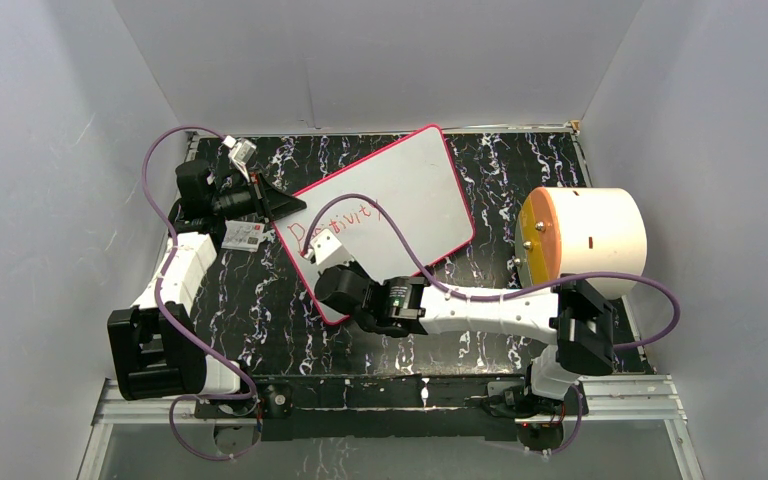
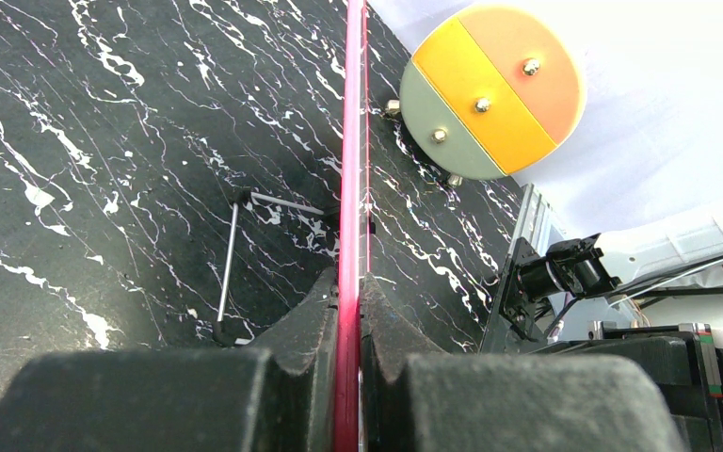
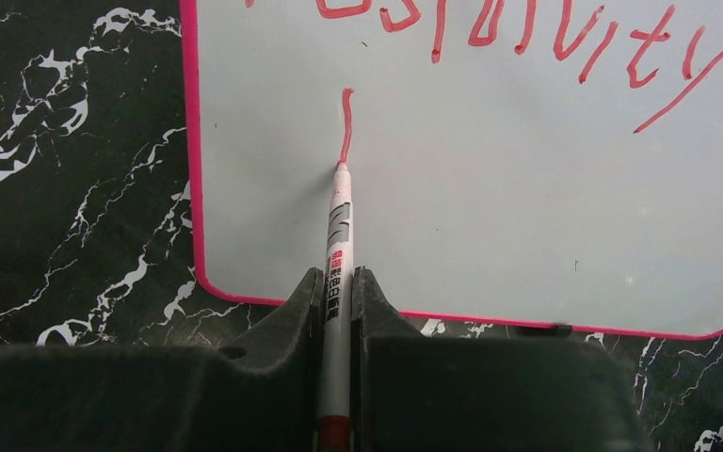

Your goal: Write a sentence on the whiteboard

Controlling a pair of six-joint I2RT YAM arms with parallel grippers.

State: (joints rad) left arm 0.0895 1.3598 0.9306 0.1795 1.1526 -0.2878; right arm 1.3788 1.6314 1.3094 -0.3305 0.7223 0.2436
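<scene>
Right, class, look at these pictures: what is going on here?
Two robot arms are writing on a whiteboard. The left gripper has its jaws shut on the board's pink edge, seemingly steadying it. The right gripper holds a marker with its tip on the board. Of the red sentence, "Positivity" is written, and one stroke is down below it.

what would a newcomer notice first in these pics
The pink-framed whiteboard, turned askew on the black marbled table, catches the eye first, with red writing across it. The right gripper holds a marker with its tip on the board, at the end of a short red stroke, while the left gripper clamps the board's edge. A big cylinder with an orange-and-yellow face sits at the table's right.
</scene>
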